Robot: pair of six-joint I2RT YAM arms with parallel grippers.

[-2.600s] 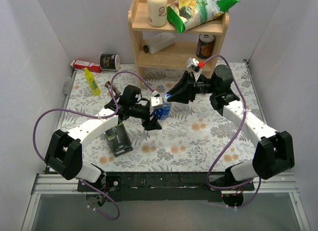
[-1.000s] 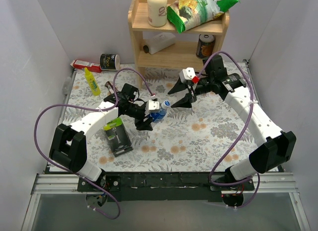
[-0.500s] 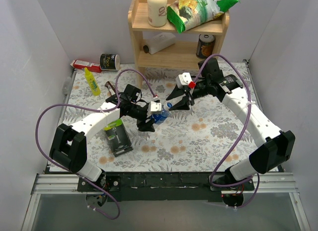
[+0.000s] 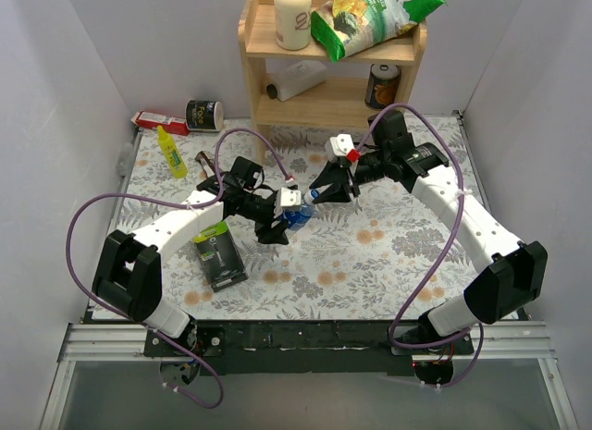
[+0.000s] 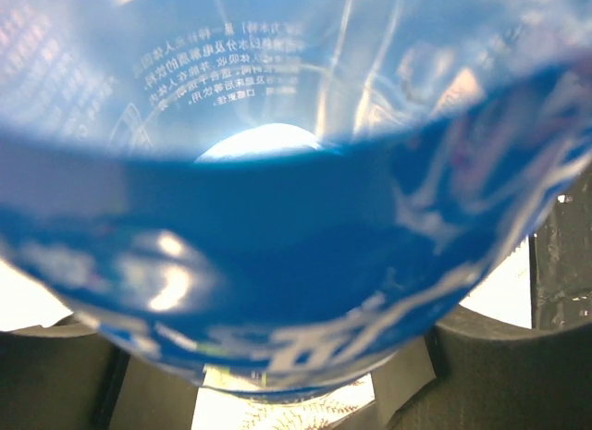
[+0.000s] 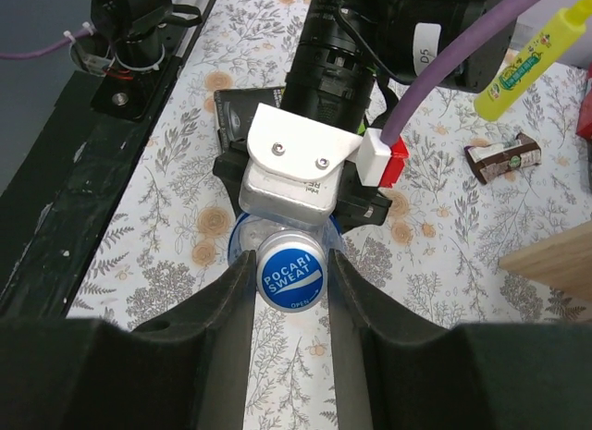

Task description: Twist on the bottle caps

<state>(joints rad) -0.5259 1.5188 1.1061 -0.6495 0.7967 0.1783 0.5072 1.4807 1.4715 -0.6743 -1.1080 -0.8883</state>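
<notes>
Blue cap on the bottle, with both grippers holding on.
The left gripper squeezes a small clear plastic bottle with a blue label and holds it tipped over the middle of the flowery table. A small round blue plastic cap sits on the bottle's neck. The right gripper pinches that cap, one black finger on each side.
</notes>
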